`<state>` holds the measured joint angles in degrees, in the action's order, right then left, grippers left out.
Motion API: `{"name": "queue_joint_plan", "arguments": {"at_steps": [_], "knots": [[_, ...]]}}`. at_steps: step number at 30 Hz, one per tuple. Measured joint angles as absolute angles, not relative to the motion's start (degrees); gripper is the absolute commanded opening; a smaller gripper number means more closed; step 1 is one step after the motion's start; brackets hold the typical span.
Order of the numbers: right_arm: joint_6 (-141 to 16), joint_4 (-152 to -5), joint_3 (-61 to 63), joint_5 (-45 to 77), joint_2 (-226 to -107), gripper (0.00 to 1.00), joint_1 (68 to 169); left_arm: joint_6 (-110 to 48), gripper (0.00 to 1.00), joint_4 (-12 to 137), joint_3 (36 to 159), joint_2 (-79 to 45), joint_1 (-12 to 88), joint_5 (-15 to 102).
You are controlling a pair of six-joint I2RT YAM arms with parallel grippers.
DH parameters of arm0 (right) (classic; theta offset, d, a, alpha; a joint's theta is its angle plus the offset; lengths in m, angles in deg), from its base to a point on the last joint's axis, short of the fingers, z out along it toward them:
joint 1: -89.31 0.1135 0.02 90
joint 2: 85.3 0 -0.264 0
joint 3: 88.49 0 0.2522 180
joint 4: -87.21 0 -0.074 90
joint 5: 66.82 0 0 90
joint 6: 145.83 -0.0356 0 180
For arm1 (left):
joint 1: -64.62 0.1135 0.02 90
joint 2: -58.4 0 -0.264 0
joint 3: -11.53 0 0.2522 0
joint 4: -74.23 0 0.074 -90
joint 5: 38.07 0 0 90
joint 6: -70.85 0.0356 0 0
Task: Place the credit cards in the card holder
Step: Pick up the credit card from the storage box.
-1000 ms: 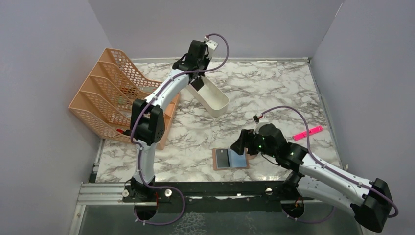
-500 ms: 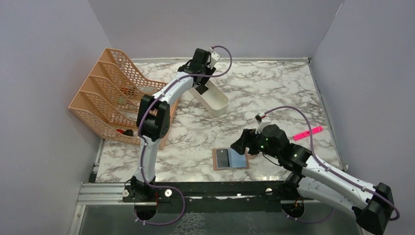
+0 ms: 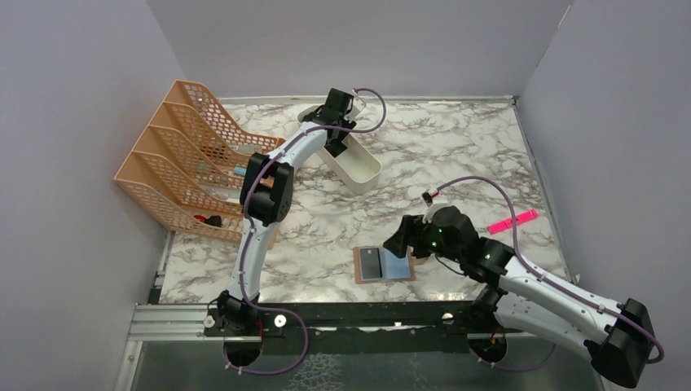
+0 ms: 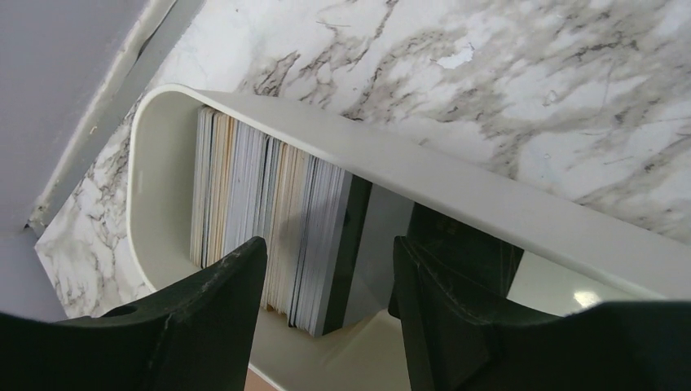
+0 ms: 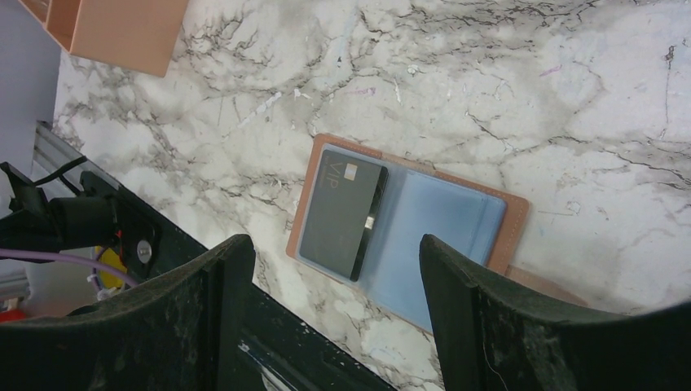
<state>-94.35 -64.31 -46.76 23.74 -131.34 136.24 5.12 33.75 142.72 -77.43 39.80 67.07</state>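
A white table (image 3: 456, 155) with grey marble veining fills the walled space, and four things rest on it. At the far left an orange mesh file rack (image 3: 175, 155) stands against the left wall, and a white oblong tray (image 3: 358, 167) sits far and near the middle, lying diagonally from far left to nearer right. Near the front edge, about the middle, the tan card holder (image 3: 397, 265) lies opened flat with its clear pockets facing up, and a pink highlighter (image 3: 512, 221) lies at the right side close to the right wall.
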Motion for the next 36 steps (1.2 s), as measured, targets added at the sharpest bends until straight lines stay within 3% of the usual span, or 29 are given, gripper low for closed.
{"name": "queue_joint_plan", "arguments": {"at_steps": [13, 15, 24, 34, 36], "knots": [[-94.3, -64.3, -46.8, 23.7, -133.0, 0.79, 136.2, 8.2, 0.53, 33.8, 145.8, -80.0, 40.2, 70.5], [-94.3, -64.3, -46.8, 23.7, -133.0, 0.79, 136.2, 8.6, 0.46, 33.8, 146.0, -80.0, 40.1, 70.8], [-94.3, -64.3, -46.8, 23.7, -133.0, 0.79, 136.2, 9.2, 0.31, 33.7, 147.1, -80.0, 40.0, 70.9], [-94.3, -64.3, -46.8, 23.7, -133.0, 0.78, 136.2, 9.3, 0.30, 33.7, 147.1, -80.0, 40.0, 70.9], [-94.3, -64.3, -46.8, 23.7, -133.0, 0.78, 136.2, 9.3, 0.27, 33.7, 147.1, -80.0, 40.0, 70.9]]}}
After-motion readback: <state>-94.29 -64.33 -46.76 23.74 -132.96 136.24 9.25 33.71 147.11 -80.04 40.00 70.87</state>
